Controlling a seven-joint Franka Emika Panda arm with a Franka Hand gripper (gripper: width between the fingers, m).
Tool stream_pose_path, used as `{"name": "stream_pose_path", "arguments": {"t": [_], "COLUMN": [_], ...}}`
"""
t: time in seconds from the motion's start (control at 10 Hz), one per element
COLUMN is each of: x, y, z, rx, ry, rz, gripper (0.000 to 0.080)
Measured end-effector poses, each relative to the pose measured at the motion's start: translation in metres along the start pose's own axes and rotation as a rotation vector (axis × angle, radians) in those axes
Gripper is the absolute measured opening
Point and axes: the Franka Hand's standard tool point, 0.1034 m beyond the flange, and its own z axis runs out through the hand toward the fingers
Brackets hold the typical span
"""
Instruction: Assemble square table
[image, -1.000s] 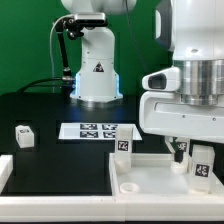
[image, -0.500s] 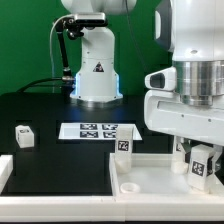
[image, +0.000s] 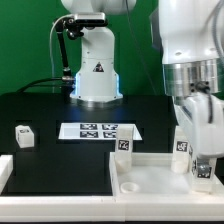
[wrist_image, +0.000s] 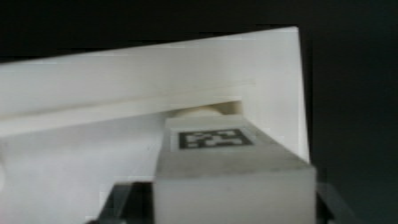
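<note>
The gripper (wrist_image: 222, 203) pinches a tagged white leg (wrist_image: 217, 150) by its sides at a corner of the table top (image: 150, 190); the top lies at the exterior view's right. Likely the leg-fitting step: the leg stands upright in the corner recess, next it needs screwing in further

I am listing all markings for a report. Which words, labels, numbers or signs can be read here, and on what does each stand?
Words, brands, numbers: none readable in either view.
Dark triangle sign on the arm's white base: its symbol is too small to read.
Black-white pattern tags, no letters: on the marker board, the loose leg block, the held leg, the two other upright legs.
</note>
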Motion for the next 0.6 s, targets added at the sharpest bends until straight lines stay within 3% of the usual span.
{"name": "stream_pose_path", "arguments": {"t": [0.2, 0.3, 0.4, 0.5, 0.6], "x": [-0.0003, 0.0001, -0.0001, -0.0038, -0.0065], "y": [0.0, 0.0006, 0.0024, 0.0003, 0.0004], "z": [-0.0002, -0.0005, 0.0004, -0.0006, -0.0008], "rx": [-0.004, -0.017, -0.052, -0.064, -0.067], "ry": [0.001, 0.018, 0.05, 0.068, 0.066], "rz": [-0.043, -0.167, -0.358, -0.571, -0.684], "gripper": [0.0289, 0.029, 0.029, 0.0381, 0.0557]}}
